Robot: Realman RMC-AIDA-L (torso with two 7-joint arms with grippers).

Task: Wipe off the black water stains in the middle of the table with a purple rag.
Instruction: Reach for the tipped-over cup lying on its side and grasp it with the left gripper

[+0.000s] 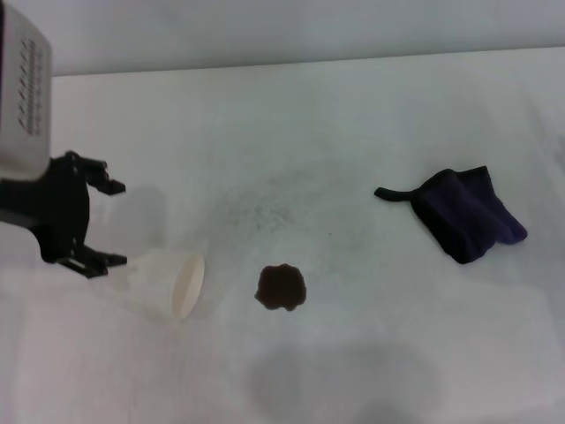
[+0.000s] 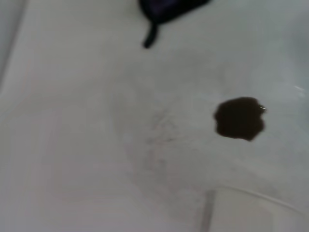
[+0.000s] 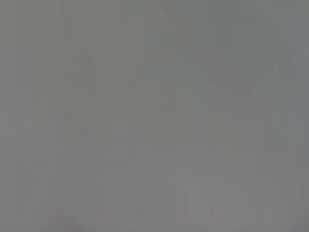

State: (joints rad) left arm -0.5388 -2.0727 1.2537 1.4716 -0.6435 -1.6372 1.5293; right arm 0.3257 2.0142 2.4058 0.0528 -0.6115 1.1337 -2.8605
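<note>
The black water stain (image 1: 282,288) is a small dark blotch on the white table (image 1: 353,115), near the front middle. It also shows in the left wrist view (image 2: 240,118). The purple rag (image 1: 468,215) lies crumpled at the right, its black loop strap pointing left; its edge and strap show in the left wrist view (image 2: 164,9). My left gripper (image 1: 113,223) is open and empty at the left, just left of the tipped cup and clear of it. My right gripper is out of view; its wrist view shows only blank grey.
A white paper cup (image 1: 175,283) lies on its side just left of the stain, mouth toward the stain; its edge shows in the left wrist view (image 2: 251,212). Faint grey smudges (image 1: 265,212) mark the table behind the stain.
</note>
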